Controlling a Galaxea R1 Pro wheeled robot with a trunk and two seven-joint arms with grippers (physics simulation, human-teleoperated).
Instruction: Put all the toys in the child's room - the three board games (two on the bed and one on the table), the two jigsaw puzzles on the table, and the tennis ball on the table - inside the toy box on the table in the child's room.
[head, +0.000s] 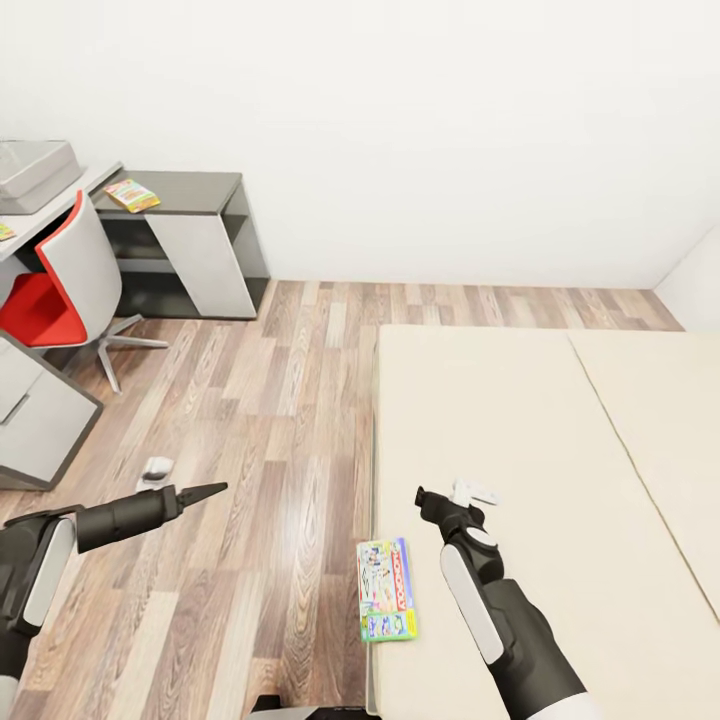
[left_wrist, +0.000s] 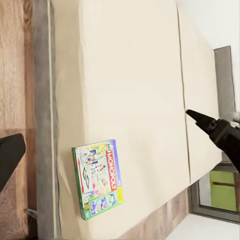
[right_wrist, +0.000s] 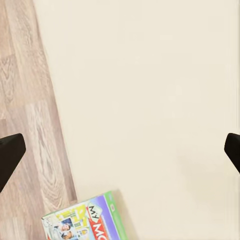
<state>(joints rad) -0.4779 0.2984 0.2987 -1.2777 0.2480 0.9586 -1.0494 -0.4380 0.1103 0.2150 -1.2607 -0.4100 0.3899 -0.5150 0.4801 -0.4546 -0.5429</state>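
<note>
Toys are few here. At the far left in the head view the toy box (head: 35, 172) sits on the table (head: 88, 187), and on the grey desk (head: 185, 190) beside it lies a yellow-green printed box (head: 131, 195) whose lettering is too small to read. A red chair (head: 55, 290) stands before them.

The left gripper (head: 205, 491) hangs over the wood floor (head: 260, 420), well apart from any toy; its fingers (left_wrist: 202, 120) are spread wide in the left wrist view, with nothing between them. That view alone lets the word "MONOPOLY" be read on the board game (left_wrist: 98, 178), which lies flat at the edge of the bed (left_wrist: 130, 90), off to one side of the open fingers.

In the head view the same game (head: 386, 589) lies just left of the right gripper (head: 440, 505), behind its fingertips, not touching. The right wrist view shows a corner of the lid (right_wrist: 87, 220) with part of the lettering, and the right fingers (right_wrist: 10, 155) spread apart over bare mattress (right_wrist: 150, 100), empty.
</note>
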